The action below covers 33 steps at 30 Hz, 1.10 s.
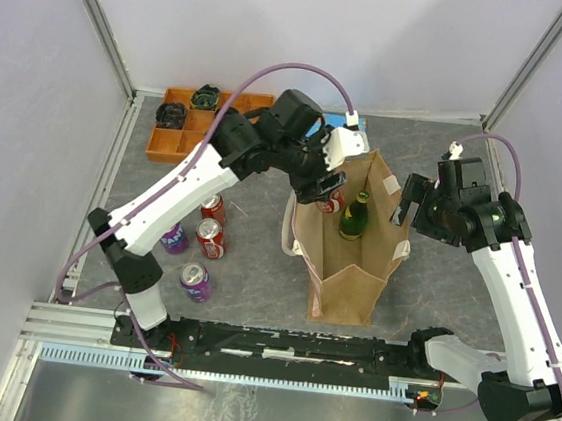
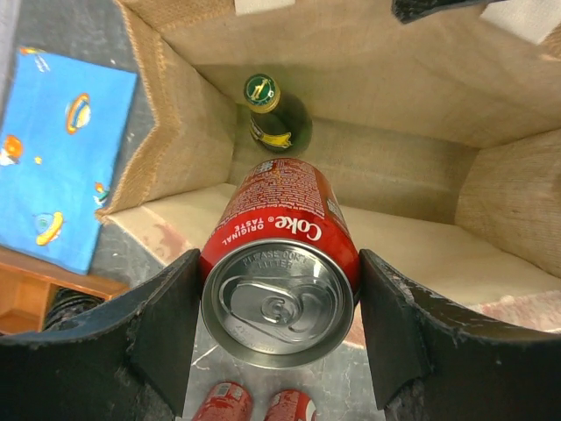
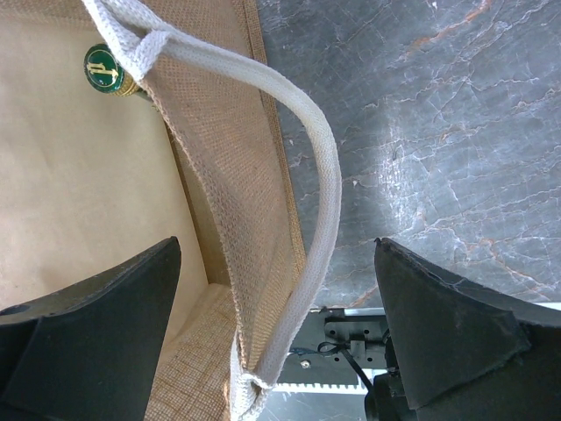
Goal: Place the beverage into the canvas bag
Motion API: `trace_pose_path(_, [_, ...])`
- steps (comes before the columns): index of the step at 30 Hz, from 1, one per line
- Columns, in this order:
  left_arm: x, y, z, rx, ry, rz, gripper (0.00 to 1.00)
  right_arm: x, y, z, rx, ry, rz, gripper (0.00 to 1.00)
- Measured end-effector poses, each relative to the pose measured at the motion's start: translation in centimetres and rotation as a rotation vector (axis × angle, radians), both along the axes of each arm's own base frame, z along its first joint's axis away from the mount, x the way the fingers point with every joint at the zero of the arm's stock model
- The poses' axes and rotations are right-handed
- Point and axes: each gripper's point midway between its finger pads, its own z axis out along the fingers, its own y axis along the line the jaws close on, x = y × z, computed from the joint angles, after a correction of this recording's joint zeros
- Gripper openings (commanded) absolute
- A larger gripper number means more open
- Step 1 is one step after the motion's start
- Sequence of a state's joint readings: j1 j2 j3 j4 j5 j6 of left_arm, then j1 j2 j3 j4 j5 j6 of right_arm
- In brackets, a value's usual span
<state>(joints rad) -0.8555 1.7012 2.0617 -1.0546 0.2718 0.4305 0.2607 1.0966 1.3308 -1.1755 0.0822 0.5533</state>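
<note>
At centre frame, the left gripper (image 2: 280,263) pinched a red cola can (image 2: 282,210) at the open mouth of the canvas bag (image 1: 353,270). The right gripper (image 3: 276,250), fingers spread wide, straddled the bag's right-hand wall. If released there, the can might strike the green bottle (image 2: 279,123) inside and topple it.
</note>
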Motion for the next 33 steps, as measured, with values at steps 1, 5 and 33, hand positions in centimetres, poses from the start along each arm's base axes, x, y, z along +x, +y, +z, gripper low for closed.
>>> trace_pose_path(1, [0.2,-0.2,-0.8,0.014,0.012,0.0,0.03,0.0,0.0,0.0,0.0,0.0,0.0,0.99])
trace_pose_path(5, [1.1,-1.9,-3.8,0.057,0.053,-0.01,0.03,0.0,0.0,0.0,0.0,0.0,-0.001,0.99])
trace_pose_path(33, [3.8,-5.0,-20.8,0.274,0.13,0.048,0.03,-0.9,-0.8,-0.4,-0.038,0.041,-0.012,0.99])
